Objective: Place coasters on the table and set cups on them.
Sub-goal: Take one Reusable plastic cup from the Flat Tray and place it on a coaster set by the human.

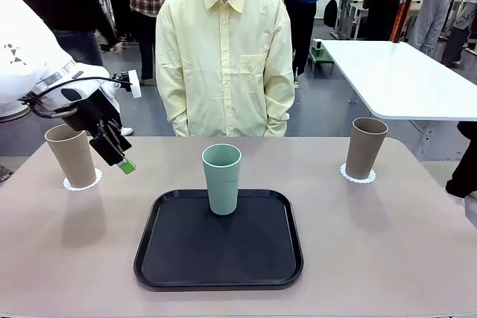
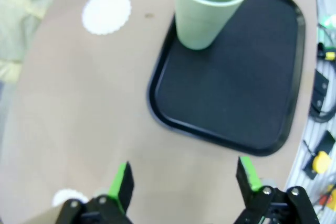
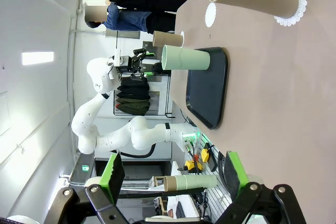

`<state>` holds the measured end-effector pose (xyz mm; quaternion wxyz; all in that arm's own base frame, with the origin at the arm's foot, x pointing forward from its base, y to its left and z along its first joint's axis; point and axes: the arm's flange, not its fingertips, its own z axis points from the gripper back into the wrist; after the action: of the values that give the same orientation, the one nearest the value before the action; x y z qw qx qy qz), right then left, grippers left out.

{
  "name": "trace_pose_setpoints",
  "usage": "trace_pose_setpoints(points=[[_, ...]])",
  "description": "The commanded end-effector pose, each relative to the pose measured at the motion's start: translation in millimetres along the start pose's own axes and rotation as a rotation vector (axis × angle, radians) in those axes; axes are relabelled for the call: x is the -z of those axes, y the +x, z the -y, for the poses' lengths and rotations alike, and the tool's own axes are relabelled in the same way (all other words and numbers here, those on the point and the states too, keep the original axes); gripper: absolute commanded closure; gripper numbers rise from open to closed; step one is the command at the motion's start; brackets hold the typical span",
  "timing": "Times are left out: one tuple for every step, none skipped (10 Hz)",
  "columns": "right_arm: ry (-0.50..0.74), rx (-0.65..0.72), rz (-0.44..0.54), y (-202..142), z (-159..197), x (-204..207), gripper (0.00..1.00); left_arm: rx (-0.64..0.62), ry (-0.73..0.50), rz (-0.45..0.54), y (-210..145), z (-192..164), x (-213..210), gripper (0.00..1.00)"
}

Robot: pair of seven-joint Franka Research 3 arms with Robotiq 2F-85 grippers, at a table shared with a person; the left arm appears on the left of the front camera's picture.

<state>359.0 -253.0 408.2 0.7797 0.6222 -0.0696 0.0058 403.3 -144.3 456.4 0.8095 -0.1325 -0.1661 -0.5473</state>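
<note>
Mint cup (image 1: 222, 178) stands upright on the black tray (image 1: 171, 258), toward its far edge, the one cup not yet on lace. Its target, I judge, is the bare coaster (image 2: 106, 12), which lies on the table (image 1: 387, 243) between the tray and the person's side. The left cup (image 1: 71, 156) and right cup (image 1: 365, 147) each stand on a coaster (image 1: 82, 182) near the table's far corners.

The left gripper (image 1: 119, 156) hangs just beside the left cup, jaws spread wide and holding nothing. The right gripper (image 3: 173, 174) is likewise wide and empty, well back from the cups.

Several things could go wrong, as I judge it. The mint cup is tall and narrow-based, so a pinch near the rim or a finger clipping its wall could tip it. Sliding it rather than lifting it would catch its base on the tray's raised lip. The left gripper sits so near the left cup that a swing toward the tray could knock that cup off its coaster. The bare coaster looks thin and light, so a cup set down skewed or dragged across could push it or land half off it. Reaching that far also brings the arm close to the person (image 1: 223, 57).

No brand, label or legible writing can be made out on the cups, tray or coasters. The left arm (image 1: 22, 50) carries small dark triangle marks but no words.
</note>
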Motion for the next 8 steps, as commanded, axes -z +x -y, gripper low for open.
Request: trace_pose_setpoints(points=[[-0.003,0.002,-0.003,-1.3,0.4,-0.8,0.0,0.099,-0.017,0.093,10.1,-4.4,2.3,0.0],[-0.003,0.002,-0.003,-1.3,0.4,-0.8,0.0,0.218,-0.074,0.215,20.8,-8.4,8.0,0.0],[-0.003,0.002,-0.003,-1.3,0.4,-0.8,0.0,0.295,-0.129,0.317,29.3,-11.5,16.4,0.0],[-0.003,0.002,-0.003,-1.3,0.4,-0.8,0.0,0.338,-0.155,0.388,32.1,-15.0,23.8,0.0],[-0.003,0.002,-0.003,-1.3,0.4,-0.8,0.0,0.38,-0.158,0.478,31.5,-20.3,30.5,0.0],[-0.003,0.002,-0.003,-1.3,0.4,-0.8,0.0,0.415,-0.228,0.569,27.2,-24.9,37.9,0.0],[-0.003,0.002,-0.003,-1.3,0.4,-0.8,0.0,0.404,-0.288,0.642,18.7,-31.3,45.8,0.0],[-0.003,0.002,-0.003,-1.3,0.4,-0.8,0.0,0.379,-0.343,0.709,7.8,-38.5,54.7,0.0]])
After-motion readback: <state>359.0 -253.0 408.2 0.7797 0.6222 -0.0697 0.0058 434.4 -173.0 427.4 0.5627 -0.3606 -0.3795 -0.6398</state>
